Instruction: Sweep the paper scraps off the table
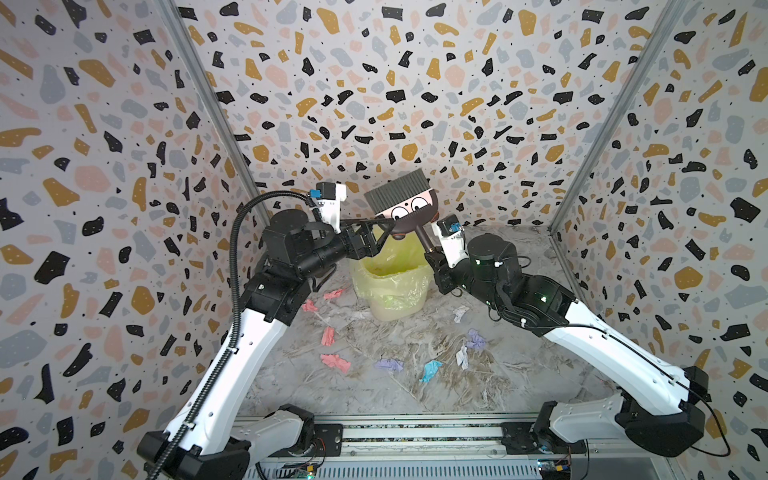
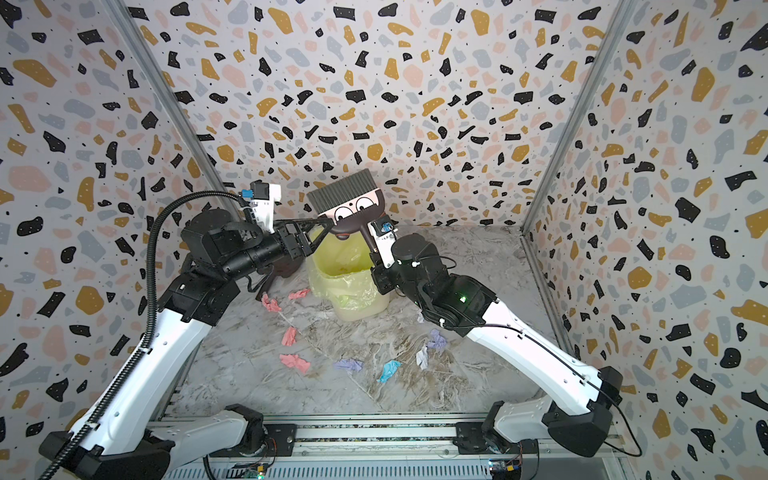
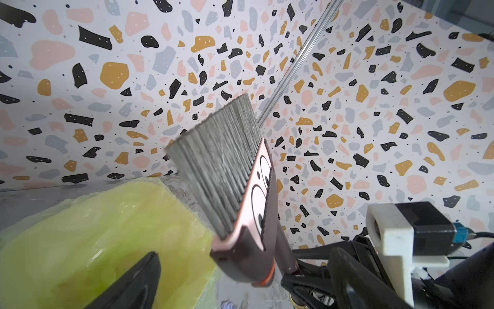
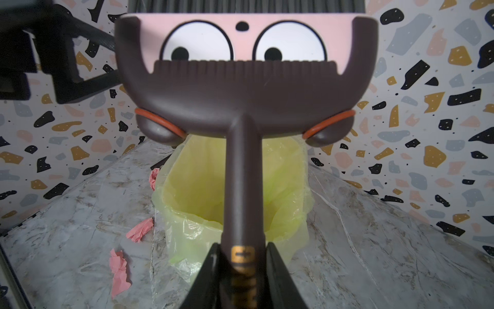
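Paper scraps (image 1: 335, 361) lie spread on the surface (image 1: 519, 374), below and in front of your right tool (image 4: 242, 248), clamped on the upturned brush (image 1: 399, 199), while your left tool (image 1: 386, 232) stands apart.

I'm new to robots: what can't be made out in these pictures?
- Bin floor: the brush handle covers much of it in the right wrist view.
- Brush bristle tips: cut off by that picture's edge.
- Dark object under the left arm: mostly covered by it in a top view.
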Action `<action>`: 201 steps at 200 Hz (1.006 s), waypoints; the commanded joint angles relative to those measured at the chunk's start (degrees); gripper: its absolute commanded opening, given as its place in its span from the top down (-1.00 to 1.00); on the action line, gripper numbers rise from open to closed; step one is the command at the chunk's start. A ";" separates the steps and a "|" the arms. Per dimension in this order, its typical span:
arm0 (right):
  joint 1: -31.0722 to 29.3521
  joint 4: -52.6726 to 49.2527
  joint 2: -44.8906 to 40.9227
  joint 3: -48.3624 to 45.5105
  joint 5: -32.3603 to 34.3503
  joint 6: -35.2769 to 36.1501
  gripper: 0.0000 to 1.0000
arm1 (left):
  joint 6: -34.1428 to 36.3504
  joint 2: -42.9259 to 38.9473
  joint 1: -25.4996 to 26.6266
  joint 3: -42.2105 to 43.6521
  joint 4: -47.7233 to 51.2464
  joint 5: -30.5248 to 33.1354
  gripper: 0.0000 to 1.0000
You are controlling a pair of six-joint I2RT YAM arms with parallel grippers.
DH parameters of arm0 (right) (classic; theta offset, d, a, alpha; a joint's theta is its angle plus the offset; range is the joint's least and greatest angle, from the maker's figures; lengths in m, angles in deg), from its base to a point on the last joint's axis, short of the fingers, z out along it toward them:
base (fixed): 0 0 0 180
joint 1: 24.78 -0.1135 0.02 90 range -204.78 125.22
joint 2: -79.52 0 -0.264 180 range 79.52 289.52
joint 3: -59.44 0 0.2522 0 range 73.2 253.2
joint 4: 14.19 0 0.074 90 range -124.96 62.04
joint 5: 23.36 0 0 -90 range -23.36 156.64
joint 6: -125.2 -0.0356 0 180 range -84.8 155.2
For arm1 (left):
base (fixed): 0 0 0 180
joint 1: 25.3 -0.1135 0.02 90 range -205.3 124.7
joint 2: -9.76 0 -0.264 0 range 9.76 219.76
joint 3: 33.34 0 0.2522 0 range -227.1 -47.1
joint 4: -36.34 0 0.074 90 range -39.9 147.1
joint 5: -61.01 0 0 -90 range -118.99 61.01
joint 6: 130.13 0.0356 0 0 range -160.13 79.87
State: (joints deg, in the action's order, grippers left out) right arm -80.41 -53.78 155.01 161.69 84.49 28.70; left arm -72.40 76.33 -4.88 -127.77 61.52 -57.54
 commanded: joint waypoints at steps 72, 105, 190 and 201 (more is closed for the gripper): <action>-4.98 5.82 -1.19 2.67 4.48 4.13 1.00 | -10.20 1.47 0.42 1.69 -12.83 -4.04 0.01; -5.01 7.48 -0.53 2.39 4.26 4.57 1.00 | -13.16 0.78 0.67 4.22 -16.33 -4.61 0.62; 17.86 24.17 -16.72 -17.44 -28.81 -19.39 -0.67 | -25.02 -1.63 0.66 7.10 -34.36 2.28 1.00; 20.93 28.03 -18.29 -21.00 -33.48 -23.18 -0.71 | -27.65 -1.40 0.65 7.38 -38.45 2.60 1.00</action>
State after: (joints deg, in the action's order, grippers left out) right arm -65.70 -38.65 142.70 146.70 67.48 19.06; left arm -92.77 76.35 -3.98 -120.47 38.79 -56.76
